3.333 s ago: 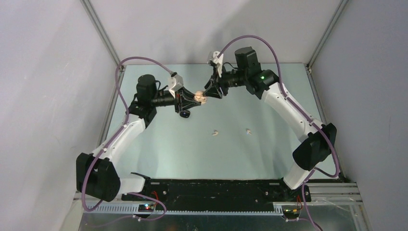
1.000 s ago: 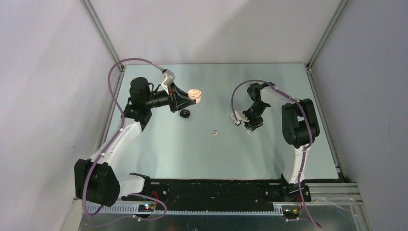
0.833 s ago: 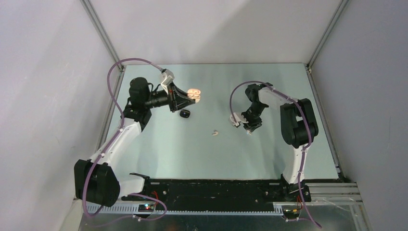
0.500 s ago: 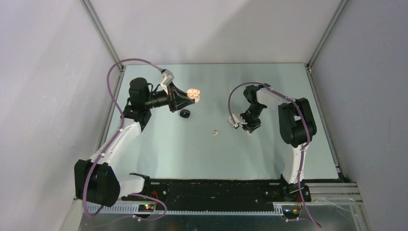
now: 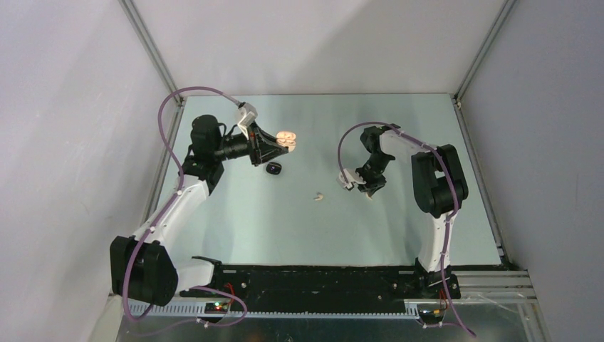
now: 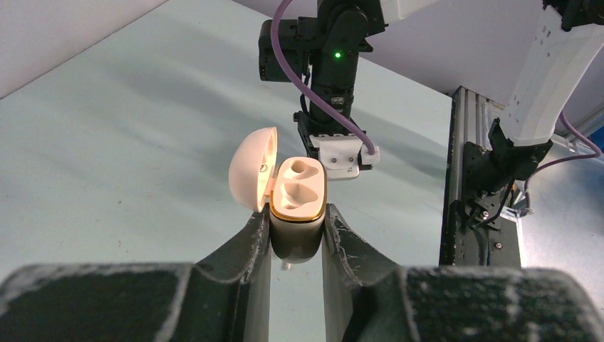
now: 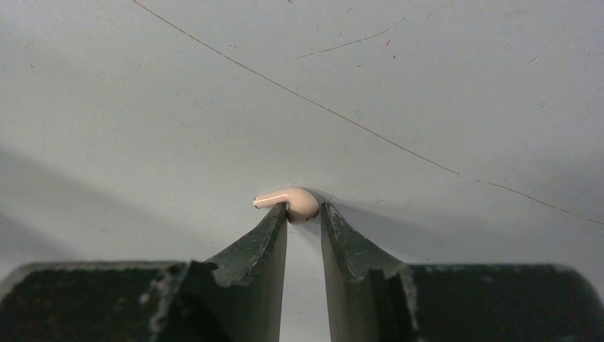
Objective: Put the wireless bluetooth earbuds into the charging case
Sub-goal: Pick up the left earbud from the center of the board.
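straddling bud (image 7: 295, 202) with part-open right gripper (image 7: 303, 211), flat on worktop (image 5: 271, 221) nearer the right edge; clamping open case (image 6: 298, 206) in left gripper (image 6: 297, 229), raised toward far-left corner. may squirt bud free through off-centre tip grip.

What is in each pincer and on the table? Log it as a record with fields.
left pincer: shut on the charging case, raised off the table
charging case: cream, lid open, both sockets empty
right pincer: at the table, part open around one cream earbud
second earbud: cream, loose on the table
black item: small, on the table near the left pincer
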Action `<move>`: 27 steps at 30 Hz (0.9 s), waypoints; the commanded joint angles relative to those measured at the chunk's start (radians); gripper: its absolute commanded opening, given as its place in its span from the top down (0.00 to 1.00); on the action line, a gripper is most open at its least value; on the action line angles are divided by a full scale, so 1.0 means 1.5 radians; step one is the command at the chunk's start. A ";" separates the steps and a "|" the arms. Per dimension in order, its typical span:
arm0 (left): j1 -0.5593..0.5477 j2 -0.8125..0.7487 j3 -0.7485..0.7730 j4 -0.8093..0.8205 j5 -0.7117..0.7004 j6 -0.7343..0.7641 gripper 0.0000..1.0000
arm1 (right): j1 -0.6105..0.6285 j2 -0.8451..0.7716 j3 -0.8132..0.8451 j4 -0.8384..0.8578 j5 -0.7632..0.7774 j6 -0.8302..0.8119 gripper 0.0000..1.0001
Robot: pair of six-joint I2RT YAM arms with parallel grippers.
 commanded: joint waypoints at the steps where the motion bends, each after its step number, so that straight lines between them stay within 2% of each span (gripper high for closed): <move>1: 0.005 -0.015 -0.004 0.022 -0.006 -0.011 1.00 | 0.001 0.002 -0.001 0.005 -0.017 0.015 0.74; 4: 0.005 -0.013 -0.004 0.022 -0.007 -0.011 1.00 | -0.002 -0.007 -0.023 0.023 -0.029 0.029 0.74; 6: 0.005 -0.013 -0.005 0.022 -0.007 -0.011 1.00 | -0.003 -0.021 -0.042 0.038 -0.038 0.036 0.69; 9: 0.005 -0.012 -0.005 0.022 -0.007 -0.011 1.00 | -0.004 -0.034 -0.072 0.062 -0.042 0.045 0.69; 16: 0.005 -0.007 -0.004 0.022 -0.006 -0.012 1.00 | -0.007 -0.051 -0.095 0.087 -0.059 0.085 0.82; 21: 0.004 -0.010 -0.005 0.022 -0.018 -0.012 1.00 | -0.020 -0.096 -0.099 0.118 -0.079 0.138 0.87; 23: 0.002 -0.013 -0.007 0.023 -0.049 -0.010 1.00 | -0.017 -0.144 -0.099 0.149 -0.090 0.185 0.91; 24: -0.003 -0.016 -0.009 0.026 -0.065 -0.006 1.00 | -0.009 -0.186 -0.099 0.186 -0.087 0.237 0.98; 27: -0.017 -0.018 -0.019 0.067 -0.131 -0.007 1.00 | 0.023 -0.294 -0.100 0.279 -0.047 0.351 1.00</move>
